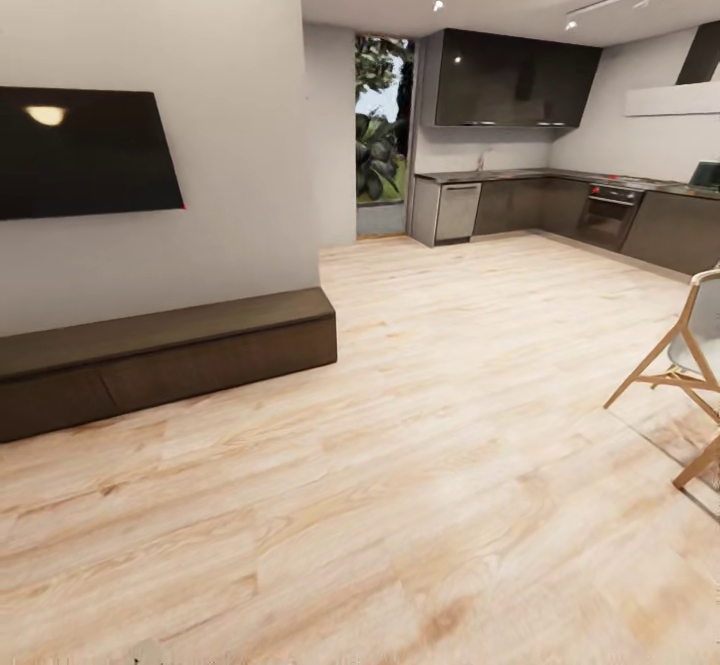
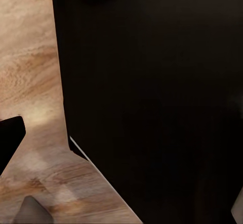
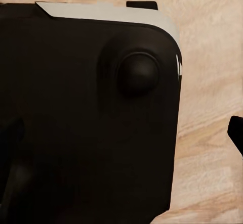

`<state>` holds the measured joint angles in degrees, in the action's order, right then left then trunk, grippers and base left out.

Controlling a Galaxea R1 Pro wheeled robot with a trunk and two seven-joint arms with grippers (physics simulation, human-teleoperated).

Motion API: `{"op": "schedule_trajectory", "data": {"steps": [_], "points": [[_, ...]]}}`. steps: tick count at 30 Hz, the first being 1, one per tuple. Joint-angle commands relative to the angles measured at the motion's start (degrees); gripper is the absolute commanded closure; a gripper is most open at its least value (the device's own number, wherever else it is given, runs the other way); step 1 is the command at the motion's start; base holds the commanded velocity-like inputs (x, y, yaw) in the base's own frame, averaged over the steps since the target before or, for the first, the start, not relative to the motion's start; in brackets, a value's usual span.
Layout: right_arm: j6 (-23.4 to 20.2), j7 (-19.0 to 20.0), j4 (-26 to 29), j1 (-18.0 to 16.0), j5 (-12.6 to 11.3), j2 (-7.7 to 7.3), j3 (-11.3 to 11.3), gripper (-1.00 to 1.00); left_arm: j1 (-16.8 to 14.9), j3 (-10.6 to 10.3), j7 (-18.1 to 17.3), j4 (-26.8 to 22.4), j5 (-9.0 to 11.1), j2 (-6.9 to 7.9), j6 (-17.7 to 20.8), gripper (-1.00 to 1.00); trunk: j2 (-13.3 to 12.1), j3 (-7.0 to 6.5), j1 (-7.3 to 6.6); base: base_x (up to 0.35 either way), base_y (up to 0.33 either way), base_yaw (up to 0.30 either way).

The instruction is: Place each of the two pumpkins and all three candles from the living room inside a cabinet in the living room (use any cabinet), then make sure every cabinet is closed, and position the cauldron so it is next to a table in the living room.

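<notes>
Cabinet (image 1: 165, 360) lies at 10 o'clock against the wall (drawer fronts shut), nearer left arm; finger state indeterminable.

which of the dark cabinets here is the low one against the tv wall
The long dark-brown cabinet on the floor under the TV. The glossy kitchen cabinets are at the far back, by the oven.

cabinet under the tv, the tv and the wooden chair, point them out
cabinet (image 1: 170, 360), head view, middle of its dark-brown front.
tv (image 1: 85, 150), head view, centre of the black screen.
wooden chair (image 1: 690, 360), head view, pale seat shell above its legs.
</notes>
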<state>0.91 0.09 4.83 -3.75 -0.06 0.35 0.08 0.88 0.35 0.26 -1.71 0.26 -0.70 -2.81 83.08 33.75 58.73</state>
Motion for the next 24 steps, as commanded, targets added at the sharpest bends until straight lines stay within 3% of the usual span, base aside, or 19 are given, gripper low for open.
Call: {"op": "schedule_trajectory", "data": {"steps": [1, 12, 24], "points": [[0.0, 0.0, 0.0, 0.0, 0.0, 0.00, 0.0, -1.00, 0.0, 0.0, 0.0, 0.0, 0.0, 0.00, 0.0, -1.00, 0.0, 0.00, 0.00, -0.288, 0.000, 0.001], [0.1, 0.0, 0.1, 0.0, 0.1, -0.29, 0.0, -1.00, 0.0, 0.0, 0.0, 0.0, 0.0, 0.00, 0.0, -1.00, 0.0, 0.01, 0.00, -0.298, 0.000, 0.001], [3.2, 0.0, -0.1, 0.0, 0.1, 0.08, 0.1, -1.00, 0.0, 0.0, 0.0, 0.0, 0.0, 0.00, 0.0, -1.00, 0.0, 0.62, 0.00, -0.032, 0.000, 0.152]]}}
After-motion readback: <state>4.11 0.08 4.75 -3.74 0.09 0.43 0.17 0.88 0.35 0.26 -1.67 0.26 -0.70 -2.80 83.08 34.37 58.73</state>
